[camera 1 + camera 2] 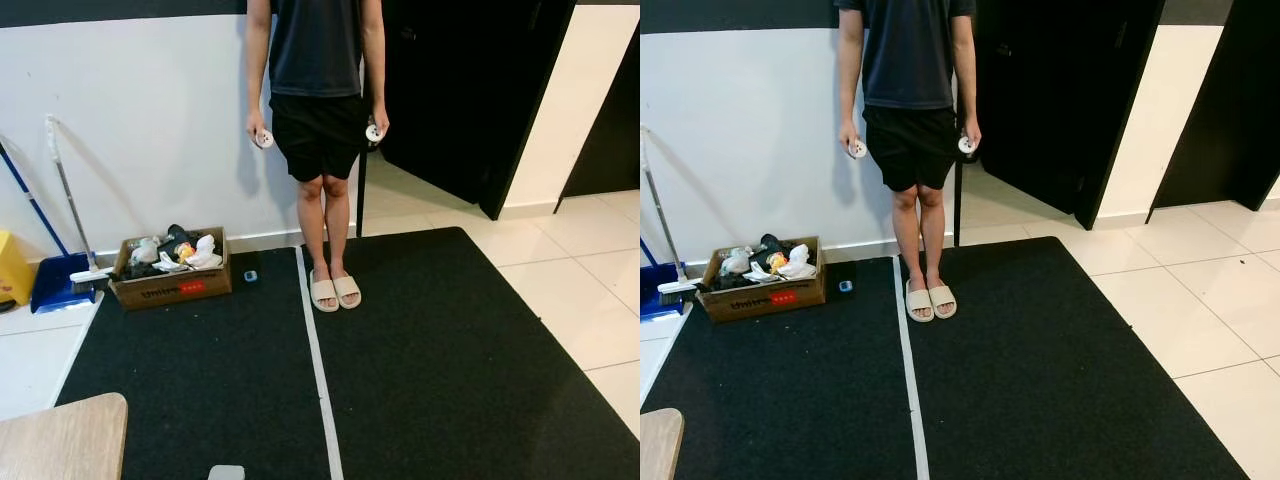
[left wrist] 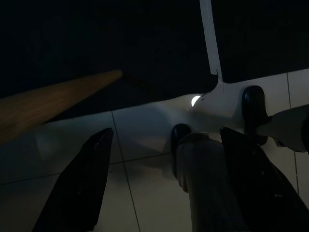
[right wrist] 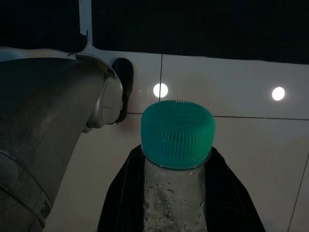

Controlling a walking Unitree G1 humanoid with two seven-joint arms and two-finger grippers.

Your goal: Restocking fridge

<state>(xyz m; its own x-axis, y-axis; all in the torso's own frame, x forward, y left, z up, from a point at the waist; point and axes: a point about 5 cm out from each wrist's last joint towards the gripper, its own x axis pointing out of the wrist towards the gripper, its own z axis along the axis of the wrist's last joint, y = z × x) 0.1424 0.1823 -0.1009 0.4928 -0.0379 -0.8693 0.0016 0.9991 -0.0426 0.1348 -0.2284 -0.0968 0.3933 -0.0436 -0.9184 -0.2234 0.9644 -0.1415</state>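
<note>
Right wrist view has the right gripper (image 3: 176,193) clamped on one clear bottle (image 3: 175,203) with a teal cap (image 3: 177,133), beaded wet, so it may slip. Left gripper (image 2: 169,188) hangs apart, empty. One person (image 1: 318,90) stands ahead on the black mat (image 1: 440,370), risking collision; one cardboard box (image 1: 170,280) sits beside.

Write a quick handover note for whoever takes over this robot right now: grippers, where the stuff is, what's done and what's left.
Right gripper: fingers shut on a clear bottle with a green cap, held low over the tiled floor.
Left gripper: open, holding nothing, hanging beside the robot.
Ahead: a person stands on the black mat by the wall; a cardboard box of odds and ends sits to the left.
Done: bottle picked up.
Left: find the fridge and put the bottle inside.
</note>
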